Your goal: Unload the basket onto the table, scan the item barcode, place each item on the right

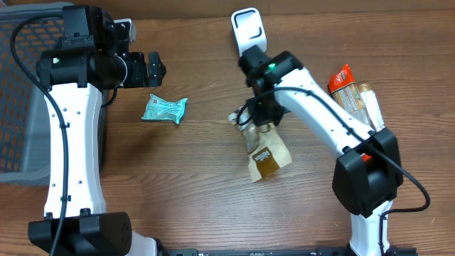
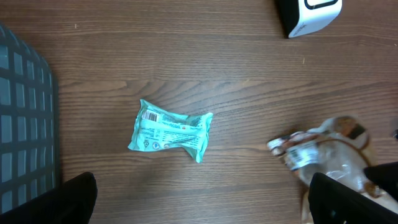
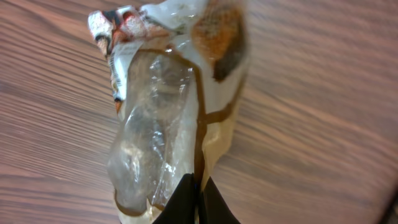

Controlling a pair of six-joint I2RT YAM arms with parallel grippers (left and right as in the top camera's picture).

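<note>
Wood-grain table (image 1: 199, 185) carries all items. The right gripper (image 3: 198, 202) is closed on the edge of a clear-and-brown snack bag (image 1: 267, 153), which lies at mid-table, below the white scanner (image 1: 247, 27) at the far edge and apart from it. The left gripper (image 1: 158, 69) hangs with jaws fully apart, holding nothing, just above a teal packet (image 1: 164, 109) lying flat on the wood. A grey basket (image 1: 18, 107) sits at the left edge. Wrapped snack bars (image 1: 355, 96) lie at the right.
</note>
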